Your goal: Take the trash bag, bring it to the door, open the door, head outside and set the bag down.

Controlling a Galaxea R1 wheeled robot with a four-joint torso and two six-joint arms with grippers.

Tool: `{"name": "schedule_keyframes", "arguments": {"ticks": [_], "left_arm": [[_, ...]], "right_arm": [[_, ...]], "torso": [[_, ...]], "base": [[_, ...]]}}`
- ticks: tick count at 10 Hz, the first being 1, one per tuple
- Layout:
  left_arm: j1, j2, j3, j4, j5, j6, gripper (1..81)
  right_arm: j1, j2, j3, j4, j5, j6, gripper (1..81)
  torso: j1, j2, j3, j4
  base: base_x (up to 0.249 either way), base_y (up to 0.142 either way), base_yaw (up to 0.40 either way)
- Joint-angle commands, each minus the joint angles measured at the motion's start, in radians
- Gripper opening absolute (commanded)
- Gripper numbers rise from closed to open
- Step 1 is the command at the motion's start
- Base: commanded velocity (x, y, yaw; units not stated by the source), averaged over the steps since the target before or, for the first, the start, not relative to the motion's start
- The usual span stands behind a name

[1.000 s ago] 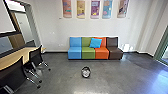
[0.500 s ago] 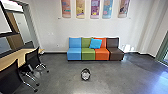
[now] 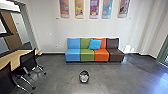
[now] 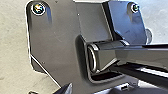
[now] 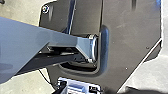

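"Start at the far left. What's there?"

"A wood-topped table (image 3: pixel 17 55) with black chairs (image 3: pixel 28 60) along it, and above it a brown panel (image 3: pixel 11 31) behind an opening in the wall."

"And the left claw (image 4: pixel 50 91)?"

"At the edge of the left wrist view. I can't tell if it's spread or pressed together."

"Moving right?"

"A couch (image 3: pixel 87 55) against the pale wall (image 3: pixel 47 35), in 4 colours — blue, green, orange, brown. A bright blue cushion (image 3: pixel 95 44) leans where the green and orange backs meet. Over the couch hang 5 tall panels (image 3: pixel 94 8) with colourful pictures."

"Where's the trash bag?"

"I can't place it for certain. A small rounded thing (image 3: pixel 84 76), dark around a pale, shiny middle, sits on the grey floor (image 3: pixel 57 77) in front of the couch, well apart from the chairs. Whether that's the bag, I can't tell."

"What's at the far right?"

"A green frame (image 3: pixel 163 53) with glass beside it, past the brown end of the couch. Bluish light lies on the floor near it — whether it's a door, I can't say."

"And the right claw (image 5: pixel 97 91)?"

"Same answer, at the edge of the right wrist view: spread or pressed together, I can't tell."
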Motion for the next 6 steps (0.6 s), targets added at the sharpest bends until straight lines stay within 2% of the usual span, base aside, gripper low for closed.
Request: {"name": "schedule_keyframes", "arguments": {"ticks": [1,4,6], "left_arm": [[-0.038,0.007,0.003,0.007,0.061,-0.001,81.1],[-0.038,0.004,0.003,0.005,0.061,-0.001,81.1],[-0.04,0.009,0.003,0.005,0.063,-0.001,81.1]], "right_arm": [[0.034,0.004,0.006,-0.014,-0.055,-0.009,81.1],[0.036,0.006,0.006,-0.014,-0.053,-0.009,81.1],[0.037,0.006,0.006,-0.014,-0.053,-0.01,81.1]], "torso": [[0.0,0.0,0.0,0.0],[0.0,0.0,0.0,0.0],[0.0,0.0,0.0,0.0]], "base": [[0.182,-0.078,0.0],[0.182,-0.073,0.0],[0.182,0.0,0.0]]}}
